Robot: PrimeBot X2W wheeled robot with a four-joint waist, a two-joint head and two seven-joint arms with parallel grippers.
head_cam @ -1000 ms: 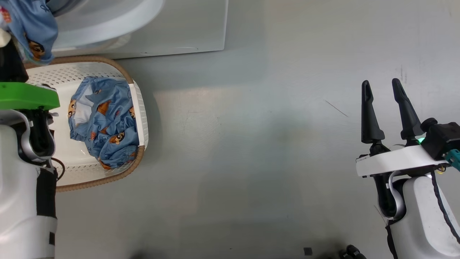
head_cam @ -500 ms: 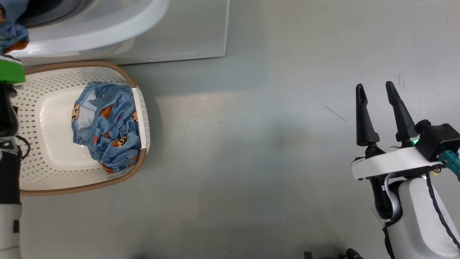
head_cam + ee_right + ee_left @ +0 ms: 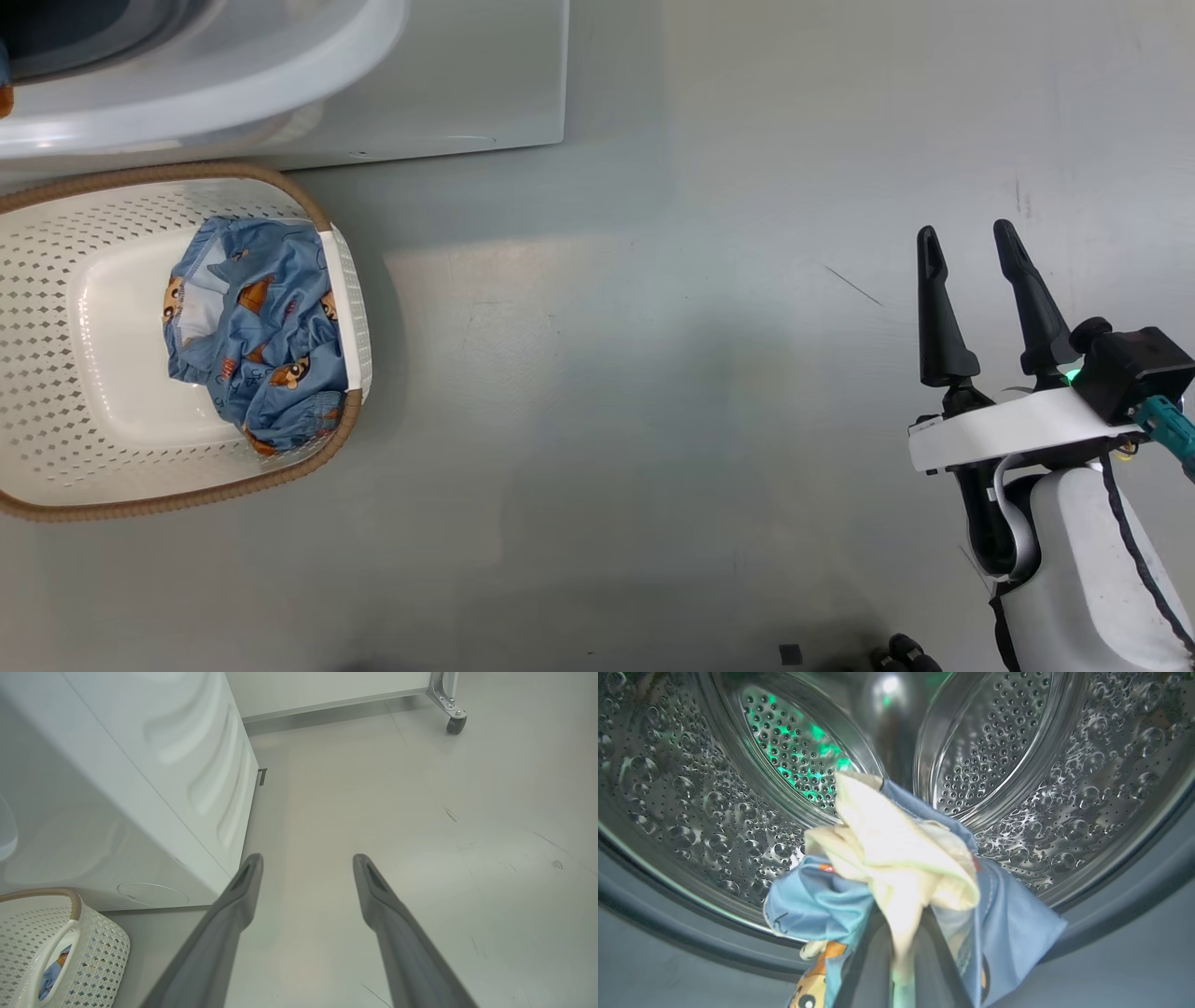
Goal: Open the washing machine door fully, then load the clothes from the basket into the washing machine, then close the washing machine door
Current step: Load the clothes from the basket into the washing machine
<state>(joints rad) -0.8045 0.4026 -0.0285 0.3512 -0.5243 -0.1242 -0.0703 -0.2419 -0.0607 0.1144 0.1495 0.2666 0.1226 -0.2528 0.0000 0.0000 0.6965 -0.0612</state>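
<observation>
In the left wrist view my left gripper (image 3: 899,947) is shut on the clothes: a cream cloth (image 3: 901,858) bunched with a light blue printed garment (image 3: 817,900). It holds them at the mouth of the dimpled steel drum (image 3: 691,812), above the grey gasket (image 3: 668,914). The white washing machine (image 3: 467,84) stands at the top left. A rounded white frame (image 3: 280,65) bulges from its front; I cannot tell if that is the door. Another blue printed garment (image 3: 257,327) lies in the basket (image 3: 56,280), which also shows in the right wrist view (image 3: 93,952). My right gripper (image 3: 966,247) (image 3: 306,858) hangs open over the floor, far right.
Grey floor (image 3: 653,373) spreads between the basket and my right arm. The machine's white side panel (image 3: 196,765) stands left of my right gripper. A caster wheel (image 3: 455,723) sits at the far wall. Small dark objects (image 3: 901,653) lie at the bottom edge.
My left arm and its blue garment have left the head view toward the machine at the upper left, uncovering the basket. The camera shifted slightly. My right gripper stayed open and barely moved.
</observation>
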